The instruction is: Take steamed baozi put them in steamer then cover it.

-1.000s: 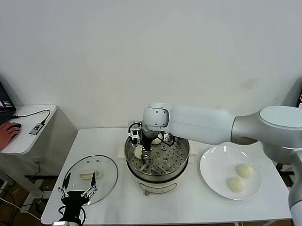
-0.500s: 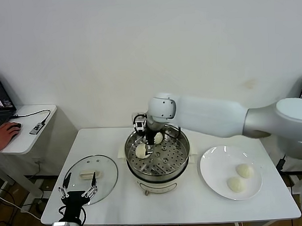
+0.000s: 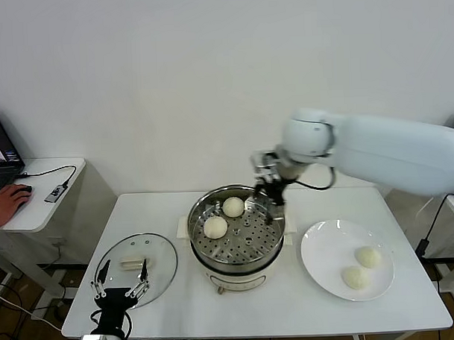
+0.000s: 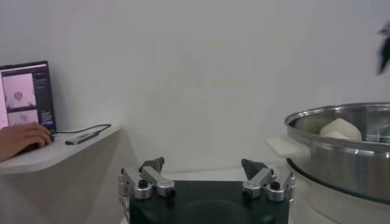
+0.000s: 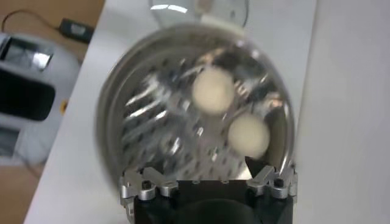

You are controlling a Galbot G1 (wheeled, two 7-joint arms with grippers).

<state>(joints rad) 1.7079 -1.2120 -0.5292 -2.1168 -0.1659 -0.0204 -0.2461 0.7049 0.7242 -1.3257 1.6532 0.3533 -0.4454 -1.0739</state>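
Note:
The steel steamer (image 3: 215,261) stands mid-table with two baozi (image 3: 215,227) (image 3: 233,207) on its perforated tray. Another two baozi (image 3: 368,256) (image 3: 354,277) lie on the white plate (image 3: 313,245) to its right. My right gripper (image 3: 271,195) hangs open and empty above the pot's rear right rim. Its wrist view looks down at the steamer (image 5: 128,140) and both buns (image 5: 213,90) (image 5: 248,135) past the open gripper (image 5: 204,170). The glass cover (image 3: 159,254) lies flat on the table left of the pot. My left gripper (image 3: 119,287) waits open at its near edge.
A side desk (image 3: 41,199) at the left holds a laptop and a person's hand (image 3: 8,200). In the left wrist view, the open left gripper (image 4: 203,165) faces the wall, with the steamer (image 4: 341,152) beside it. The wall stands close behind the table.
My right gripper opened inside the pot, left a baozi on the tray, then rose and swung right to the rear rim. The left arm has not moved.

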